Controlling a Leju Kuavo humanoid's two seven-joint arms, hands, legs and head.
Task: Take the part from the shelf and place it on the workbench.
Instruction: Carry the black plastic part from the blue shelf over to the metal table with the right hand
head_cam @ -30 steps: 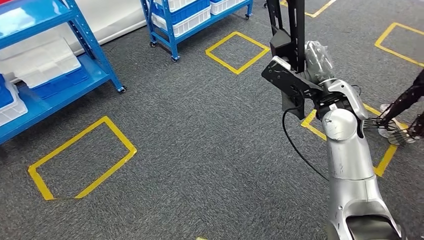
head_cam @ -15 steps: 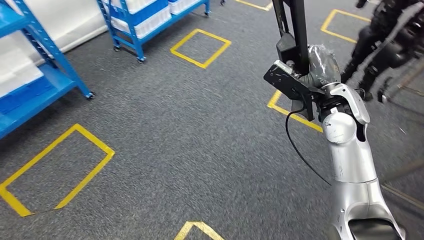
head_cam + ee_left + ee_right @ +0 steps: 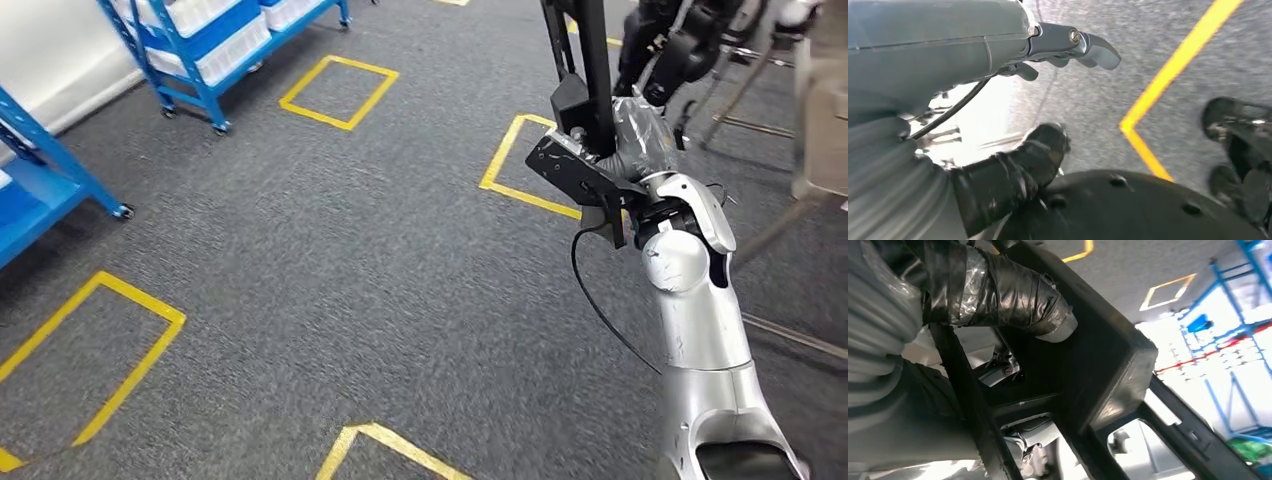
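Part (image 3: 583, 70), one black frame-like piece, gripped by right hand (image 3: 640, 135), standing up above it over grey carpet (image 3: 350, 270). Left hand (image 3: 1048, 45) empty, fingers apart. Four yellow floor squares (image 3: 338, 90) and two blue shelf racks (image 3: 200, 50) left of the holding hand.

The robot's silver right arm (image 3: 700, 330) rises from below, its tape-wrapped right hand (image 3: 640, 135) clamped around a black part (image 3: 585, 90) (held upright). Its left hand (image 3: 998, 165) hangs with fingers apart, holding nothing.
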